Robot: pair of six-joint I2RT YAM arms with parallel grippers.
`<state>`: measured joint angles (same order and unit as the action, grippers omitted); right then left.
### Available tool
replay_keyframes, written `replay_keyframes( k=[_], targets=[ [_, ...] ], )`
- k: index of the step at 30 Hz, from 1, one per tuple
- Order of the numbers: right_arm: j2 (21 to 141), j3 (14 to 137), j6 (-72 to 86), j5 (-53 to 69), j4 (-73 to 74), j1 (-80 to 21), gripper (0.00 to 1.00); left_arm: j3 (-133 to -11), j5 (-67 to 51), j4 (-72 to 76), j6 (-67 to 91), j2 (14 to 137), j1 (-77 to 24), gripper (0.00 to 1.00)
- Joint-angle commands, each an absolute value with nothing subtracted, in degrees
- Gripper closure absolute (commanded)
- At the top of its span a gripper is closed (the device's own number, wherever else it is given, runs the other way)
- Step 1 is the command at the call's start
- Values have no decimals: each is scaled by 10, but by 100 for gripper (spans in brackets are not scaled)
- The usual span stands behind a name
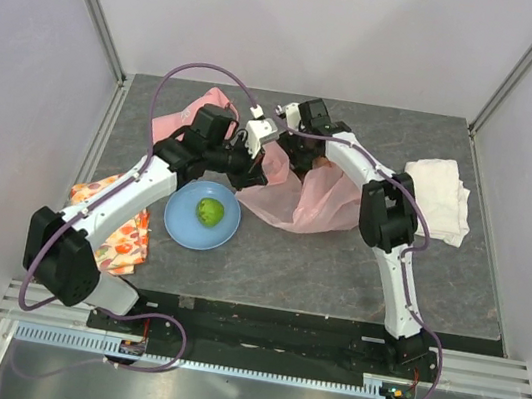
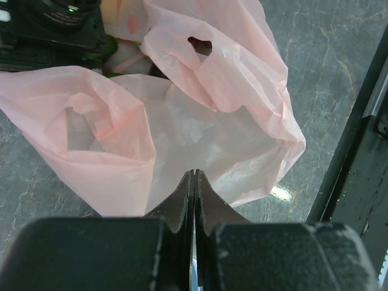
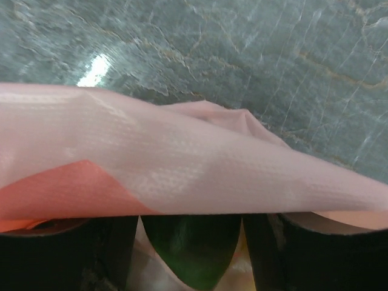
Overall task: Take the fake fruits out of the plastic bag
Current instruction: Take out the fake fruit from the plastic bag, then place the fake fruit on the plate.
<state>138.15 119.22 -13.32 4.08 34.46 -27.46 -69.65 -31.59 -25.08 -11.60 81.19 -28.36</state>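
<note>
L gripper (image 2: 194,182) shut; R gripper (image 3: 193,242) open wide; both out fwd, close together.

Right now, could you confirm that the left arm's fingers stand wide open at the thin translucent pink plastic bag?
Not quite: the left arm's fingers are pressed shut, not wide open, at the thin translucent pink plastic bag; the left wrist view shows it.

Bag (image 1: 301,203) pink; fruit (image 1: 208,212) grn; plate (image 1: 178,228) blue; cloth (image 1: 124,238) orange-patterned.
</note>
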Motion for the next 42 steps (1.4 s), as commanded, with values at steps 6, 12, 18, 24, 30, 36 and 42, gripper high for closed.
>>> replay_keyframes(
  k=[6, 12, 18, 24, 30, 36, 42],
  targets=[
    [1311, 1178, -134, 24, 384, -270, 43, -728, -287, -213, -83, 820, -276, 98],
    [1162, 1144, -159, 47, 499, -271, 43, -760, -271, -197, -67, 832, -270, 98],
    [1079, 1105, -175, 75, 614, -271, 43, -809, -270, -190, -53, 833, -258, 98],
    [992, 1073, -200, 251, 599, -276, 48, -804, -240, -194, -23, 789, -229, 96],
    [997, 1111, -217, 309, 517, -377, 48, -786, -207, -207, -5, 723, -178, 95],
    [1139, 1200, -121, 293, 418, -431, 49, -759, -259, -206, 32, 646, -105, 91],
    [1273, 1310, -29, 226, 363, -453, 47, -721, -297, -207, 48, 575, -55, 89]
  ],
)
